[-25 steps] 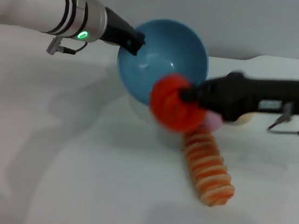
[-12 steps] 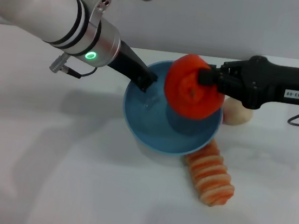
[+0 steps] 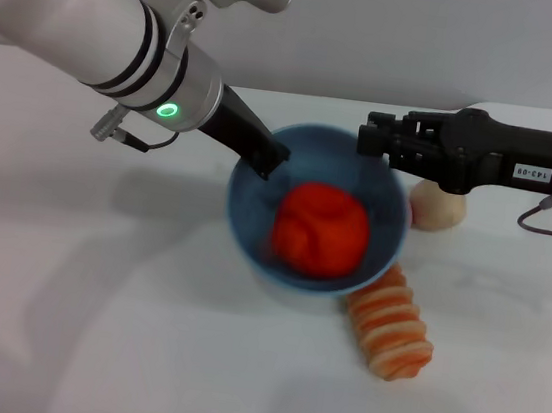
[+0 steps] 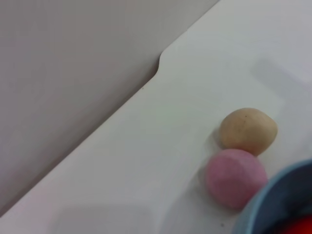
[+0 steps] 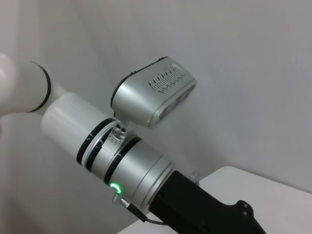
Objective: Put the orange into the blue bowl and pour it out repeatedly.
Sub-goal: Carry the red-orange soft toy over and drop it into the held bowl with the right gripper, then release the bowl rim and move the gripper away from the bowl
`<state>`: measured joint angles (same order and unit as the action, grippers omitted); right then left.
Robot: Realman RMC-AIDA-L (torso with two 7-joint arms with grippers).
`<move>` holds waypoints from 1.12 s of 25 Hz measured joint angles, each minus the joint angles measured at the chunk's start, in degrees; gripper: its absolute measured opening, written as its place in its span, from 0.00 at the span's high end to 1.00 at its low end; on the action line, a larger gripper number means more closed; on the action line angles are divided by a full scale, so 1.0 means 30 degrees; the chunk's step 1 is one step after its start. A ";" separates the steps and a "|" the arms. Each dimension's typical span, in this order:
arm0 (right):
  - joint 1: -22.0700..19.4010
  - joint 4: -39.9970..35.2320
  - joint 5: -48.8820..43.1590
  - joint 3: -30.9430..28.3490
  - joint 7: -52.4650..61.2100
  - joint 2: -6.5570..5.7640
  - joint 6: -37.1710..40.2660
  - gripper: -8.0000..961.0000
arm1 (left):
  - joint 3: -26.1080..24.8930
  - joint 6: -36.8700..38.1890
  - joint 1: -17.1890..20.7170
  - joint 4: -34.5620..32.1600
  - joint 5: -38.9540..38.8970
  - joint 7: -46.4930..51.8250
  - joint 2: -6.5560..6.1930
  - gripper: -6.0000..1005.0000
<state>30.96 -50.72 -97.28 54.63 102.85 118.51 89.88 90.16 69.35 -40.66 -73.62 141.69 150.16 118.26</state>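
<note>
A white desk (image 3: 137, 351) fills the scene, with a plain pale wall (image 3: 397, 40) behind it; the desk's far edge has a small notch, seen from the left wrist. The desk carries an orange-and-cream striped roll (image 3: 390, 323), a pale tan ball (image 3: 439, 208) and a pink ball (image 4: 235, 178). The two balls touch each other, and the pink one sits just beside the blue bowl (image 3: 387, 205).

The left arm reaches in from the upper left, sloping down toward the bowl's far-left rim. Its left pincer (image 3: 267, 157) is clamped on that rim, holding the bowl roughly upright with its mouth facing up. The orange (image 3: 321, 229) lies inside the bowl, low against the inner wall, free of either pincer.

The right arm stretches level from the right edge, above the bowl's far-right rim. The right pincer (image 3: 373, 138) hangs over that rim, touching nothing; its tips are slightly apart. The striped roll lies just beside the bowl's near side, angled away toward the lower right.
</note>
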 joint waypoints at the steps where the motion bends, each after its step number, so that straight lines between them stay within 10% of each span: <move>1: 0.0029 0.0064 0.0000 -0.0029 -0.0019 -0.0013 -0.0007 0.82 | 0.0002 0.0005 0.0005 0.0003 0.0003 0.0001 0.0000 0.99; 12: -0.1193 0.0401 0.1699 -0.2258 -0.0674 -0.0044 -0.0175 0.56 | 0.0193 0.0937 0.0099 0.0305 -0.0010 0.0293 0.0041 0.99; 28: -0.1326 0.1062 0.1695 -0.2559 -0.1238 -0.0035 -0.0245 0.56 | 0.3316 -0.1167 0.0258 0.2091 -0.0499 0.0748 0.0099 0.99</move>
<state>26.98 -47.53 -92.20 46.96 99.13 118.40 89.14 100.10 65.85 -39.88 -67.34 140.19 152.40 118.56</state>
